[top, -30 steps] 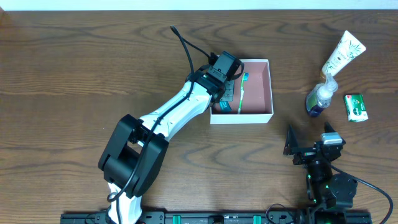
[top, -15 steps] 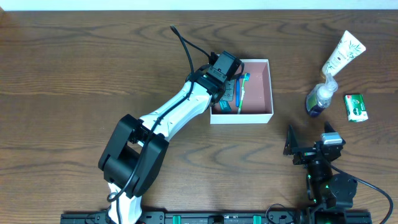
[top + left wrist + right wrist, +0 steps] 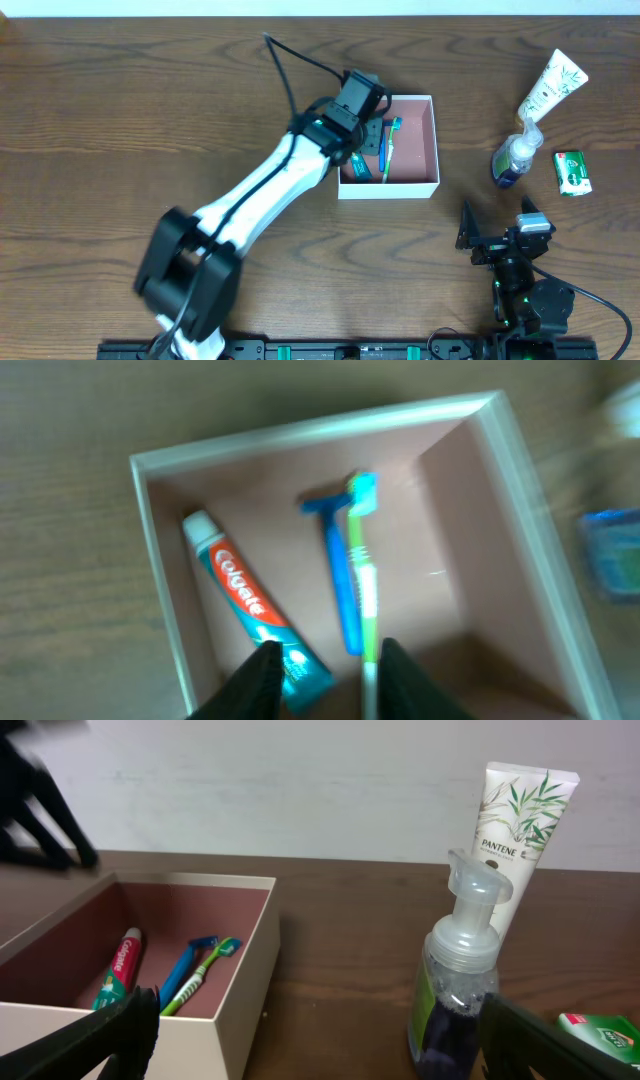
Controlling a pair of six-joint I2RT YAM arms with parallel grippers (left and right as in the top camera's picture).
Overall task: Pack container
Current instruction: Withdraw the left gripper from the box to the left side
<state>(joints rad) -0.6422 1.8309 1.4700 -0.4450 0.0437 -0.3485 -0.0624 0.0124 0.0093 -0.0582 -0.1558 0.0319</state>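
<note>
The left gripper (image 3: 322,675) hangs over the near-left part of the container (image 3: 432,140), its fingers parted and clamped on nothing. Directly below and ahead of its tips lie the toothpaste tube (image 3: 255,615), the blue razor (image 3: 338,575) and the green toothbrush (image 3: 362,575), the last two touching side by side on the pink floor. With those three resting in the box, the sound move is probably a straight lift clear of the white wall before swinging away, so a finger does not snag the brush handle. Well to the right stand the pump bottle (image 3: 458,990), the white tube (image 3: 520,830) and a green packet (image 3: 572,172). The right gripper (image 3: 497,238) waits just short of them, jaws wide apart and empty.
</note>
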